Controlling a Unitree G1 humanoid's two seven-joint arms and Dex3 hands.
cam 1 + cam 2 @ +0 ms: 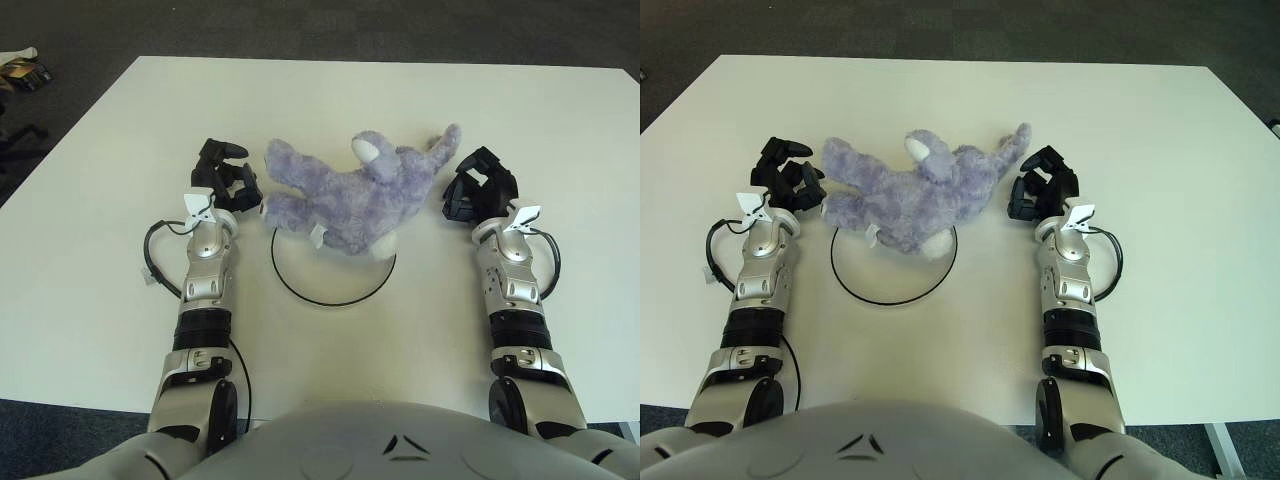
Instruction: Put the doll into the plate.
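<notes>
A purple plush doll lies across the far rim of a white plate with a thin black edge; its lower body overlaps the plate, its head and upper limbs reach beyond onto the table. My left hand shows just left of the doll's outstretched limb, fingers relaxed and holding nothing, a small gap between them and the plush. My right hand sits just right of the doll's raised arm, fingers curled loosely, holding nothing.
The white table spreads wide around the plate. Dark carpet lies beyond its far edge. A small object lies on the floor at the far left, beside a chair base.
</notes>
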